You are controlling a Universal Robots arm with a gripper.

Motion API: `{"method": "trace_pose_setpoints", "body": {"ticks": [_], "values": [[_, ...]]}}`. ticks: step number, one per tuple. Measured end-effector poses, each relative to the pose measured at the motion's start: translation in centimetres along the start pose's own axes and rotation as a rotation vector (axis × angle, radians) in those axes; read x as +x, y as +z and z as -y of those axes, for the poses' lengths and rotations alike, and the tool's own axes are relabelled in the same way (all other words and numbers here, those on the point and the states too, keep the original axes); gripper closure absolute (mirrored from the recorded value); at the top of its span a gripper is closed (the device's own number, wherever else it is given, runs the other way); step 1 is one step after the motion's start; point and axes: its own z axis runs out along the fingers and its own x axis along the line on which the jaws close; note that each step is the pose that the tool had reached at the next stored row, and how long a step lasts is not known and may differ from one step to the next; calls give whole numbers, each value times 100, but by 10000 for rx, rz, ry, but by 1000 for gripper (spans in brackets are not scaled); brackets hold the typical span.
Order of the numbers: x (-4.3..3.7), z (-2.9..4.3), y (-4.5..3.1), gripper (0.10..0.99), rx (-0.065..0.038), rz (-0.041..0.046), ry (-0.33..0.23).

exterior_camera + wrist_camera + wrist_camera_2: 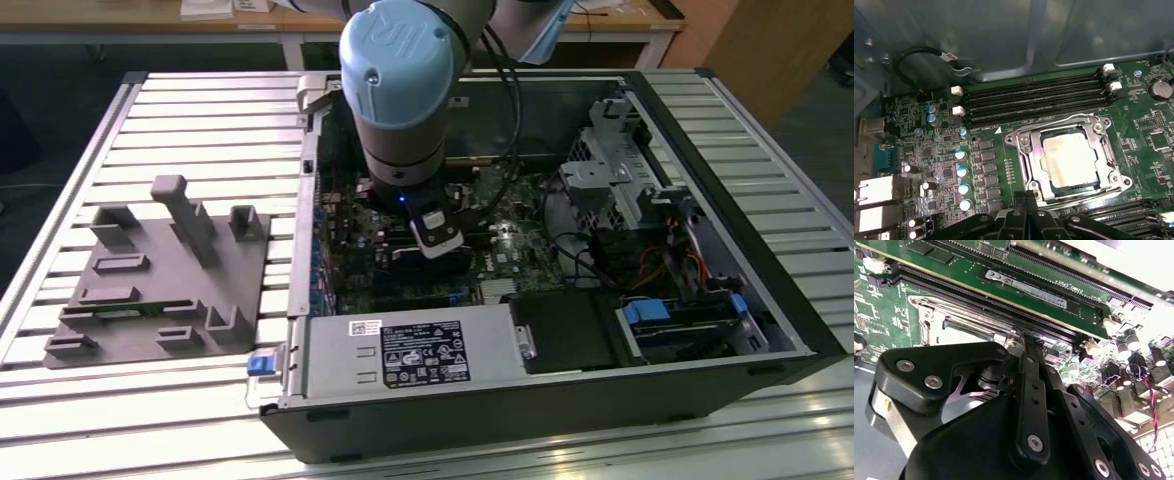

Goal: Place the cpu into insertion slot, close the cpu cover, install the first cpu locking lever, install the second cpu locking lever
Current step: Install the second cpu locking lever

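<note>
Inside the open PC case (747, 300), cpu (1070, 156) sits in the insertion slot (1030, 165), shiny cpu cover (1106, 150) down around it. End effector (1026, 200) at slot's 6 o'clock edge, fingers together, holding nothing.

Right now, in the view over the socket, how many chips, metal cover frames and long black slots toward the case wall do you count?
cpu: 1
cpu cover: 1
long black slots: 4
Total: 6
</note>
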Motion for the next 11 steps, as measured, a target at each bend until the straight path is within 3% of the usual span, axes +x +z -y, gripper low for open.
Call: {"method": "trace_pose_setpoints", "body": {"ticks": [7,11], "values": [[0,-4,-10,980,22,6,-1],[-2,-42,-113,980,23,5,-1]]}}
